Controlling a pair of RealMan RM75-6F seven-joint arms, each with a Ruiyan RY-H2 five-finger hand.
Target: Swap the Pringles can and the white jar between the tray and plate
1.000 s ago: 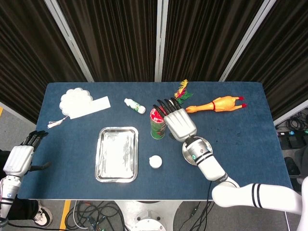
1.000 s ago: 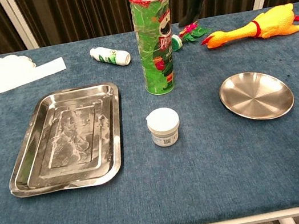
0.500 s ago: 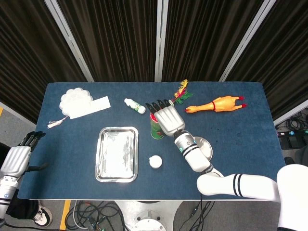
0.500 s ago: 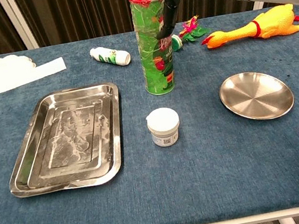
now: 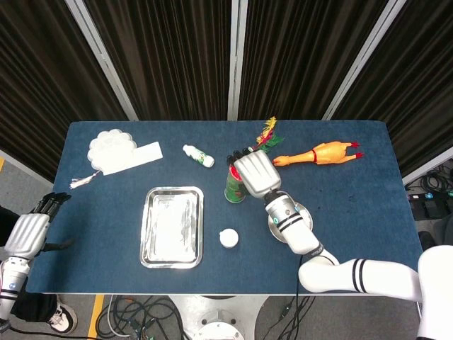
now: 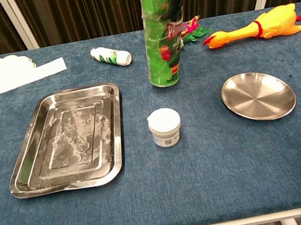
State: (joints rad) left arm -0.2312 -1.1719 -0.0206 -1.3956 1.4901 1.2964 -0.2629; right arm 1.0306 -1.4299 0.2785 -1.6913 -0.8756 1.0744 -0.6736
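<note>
Gripping the Pringles can near its red top with the right hand, fingers wrapped round it — tilted, base barely off the cloth, at 12 o'clock from the white jar. Best lifted straight and clear first, then carried toward the tray at 9 o'clock or the plate at 3 — without clipping the jar. Compared with a second back: stood upright then, ungripped. Left hand idle, fingers apart, off the table's edge.

Robotics test lab: blue-clothed table, dark curtains behind, loose cables on the floor.
</note>
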